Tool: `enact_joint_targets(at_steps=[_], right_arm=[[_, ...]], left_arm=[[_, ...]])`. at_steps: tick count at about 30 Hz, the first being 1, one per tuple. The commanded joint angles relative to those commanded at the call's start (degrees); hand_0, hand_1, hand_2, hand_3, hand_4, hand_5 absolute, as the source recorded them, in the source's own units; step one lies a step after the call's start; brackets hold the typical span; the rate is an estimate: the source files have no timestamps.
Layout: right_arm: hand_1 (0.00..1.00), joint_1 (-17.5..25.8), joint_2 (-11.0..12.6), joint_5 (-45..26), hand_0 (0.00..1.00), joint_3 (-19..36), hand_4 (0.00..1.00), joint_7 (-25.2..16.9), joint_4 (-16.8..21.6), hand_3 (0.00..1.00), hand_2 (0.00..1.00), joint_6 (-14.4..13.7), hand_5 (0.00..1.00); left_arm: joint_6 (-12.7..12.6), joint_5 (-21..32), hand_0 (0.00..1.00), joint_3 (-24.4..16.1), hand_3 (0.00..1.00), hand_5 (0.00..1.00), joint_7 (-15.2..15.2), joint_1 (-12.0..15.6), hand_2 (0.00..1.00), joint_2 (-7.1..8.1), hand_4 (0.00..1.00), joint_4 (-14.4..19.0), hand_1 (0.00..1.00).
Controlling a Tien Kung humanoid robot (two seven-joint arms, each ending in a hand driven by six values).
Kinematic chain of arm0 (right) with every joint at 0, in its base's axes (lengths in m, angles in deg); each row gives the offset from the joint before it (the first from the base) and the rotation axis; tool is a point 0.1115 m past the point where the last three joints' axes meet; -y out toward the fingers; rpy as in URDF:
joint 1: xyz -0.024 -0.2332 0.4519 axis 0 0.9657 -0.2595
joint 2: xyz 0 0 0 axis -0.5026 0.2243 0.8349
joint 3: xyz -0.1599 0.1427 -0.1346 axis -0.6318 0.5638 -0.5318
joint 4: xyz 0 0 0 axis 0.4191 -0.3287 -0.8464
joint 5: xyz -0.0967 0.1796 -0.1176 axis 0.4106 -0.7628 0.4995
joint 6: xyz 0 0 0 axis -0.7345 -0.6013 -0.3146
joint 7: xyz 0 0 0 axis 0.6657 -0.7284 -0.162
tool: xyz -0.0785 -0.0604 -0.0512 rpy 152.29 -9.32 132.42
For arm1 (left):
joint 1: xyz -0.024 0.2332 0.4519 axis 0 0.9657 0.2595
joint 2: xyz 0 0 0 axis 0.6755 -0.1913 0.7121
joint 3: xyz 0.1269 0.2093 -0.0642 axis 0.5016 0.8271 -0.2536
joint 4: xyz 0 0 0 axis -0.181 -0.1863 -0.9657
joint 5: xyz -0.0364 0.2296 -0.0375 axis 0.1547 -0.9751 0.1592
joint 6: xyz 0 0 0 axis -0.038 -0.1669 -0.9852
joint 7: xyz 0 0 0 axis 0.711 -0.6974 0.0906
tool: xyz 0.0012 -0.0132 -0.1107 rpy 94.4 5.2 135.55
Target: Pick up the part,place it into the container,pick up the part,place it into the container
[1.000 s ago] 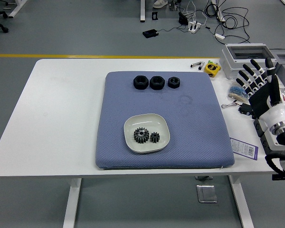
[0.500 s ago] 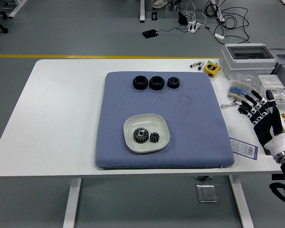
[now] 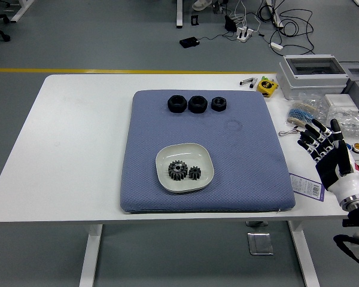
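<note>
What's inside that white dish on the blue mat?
Two dark gears lie in the white dish: a larger gear on the left and a smaller gear beside it. The dish floor directly beneath them is covered.

Our right hand (image 3: 330, 160) dropped lower, drew back from grey box (image 3: 314, 76) toward tabletop (image 3: 78, 149) near edge, fingers (image 3: 314, 136) spread.

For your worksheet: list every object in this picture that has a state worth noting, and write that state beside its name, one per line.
large gear: lying flat in the dish
small gear: flat in the dish, beside the large gear
dish: upright on the blue mat
three black nuts: in a row at the mat's far edge
right hand: open, holding nothing, off the mat's right side
grey box: lid closed
</note>
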Motion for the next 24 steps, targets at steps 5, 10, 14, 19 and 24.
enact_joint_targets(at_steps=[5, 10, 14, 19, 24], right_arm=[[0.800, -0.1, -0.1, 0.2, 0.825, 0.5, 0.998, 0.1, -0.2, 0.811, 0.826, 0.4, 0.767], [0.782, -0.4, -0.5, -1.5, 0.809, -0.2, 0.998, -1.8, -1.2, 0.836, 0.823, 3.8, 0.776], [0.788, -0.3, -0.7, 2.5, 0.812, -0.3, 0.998, -2.3, -1.4, 0.847, 0.824, 4.5, 0.780], [0.789, -0.3, -0.7, 11.2, 0.816, 0.3, 0.998, -2.6, -1.4, 0.842, 0.823, 3.4, 0.785], [0.789, -0.2, -1.0, 12.1, 0.816, 0.4, 0.998, -2.6, -1.8, 0.842, 0.823, 3.3, 0.785]], left_arm=[[0.0, 0.0, 0.704, 0.0, 0.576, 0.591, 0.0, 0.0, 0.675, -0.02, 0.580, 0.0, 0.627], [-0.1, -0.6, 0.704, -0.4, 0.576, 0.588, -0.2, 0.0, 0.672, -0.04, 0.576, 0.0, 0.627], [-0.1, -0.9, 0.704, -0.3, 0.575, 0.588, -0.3, 0.1, 0.670, -0.01, 0.575, 0.1, 0.627], [-0.2, -1.4, 0.704, -0.7, 0.574, 0.587, -0.5, 0.4, 0.669, -0.02, 0.574, 0.2, 0.631], [-0.2, -2.4, 0.704, -1.1, 0.574, 0.587, -0.8, 0.7, 0.669, 0.07, 0.574, 0.3, 0.631]])
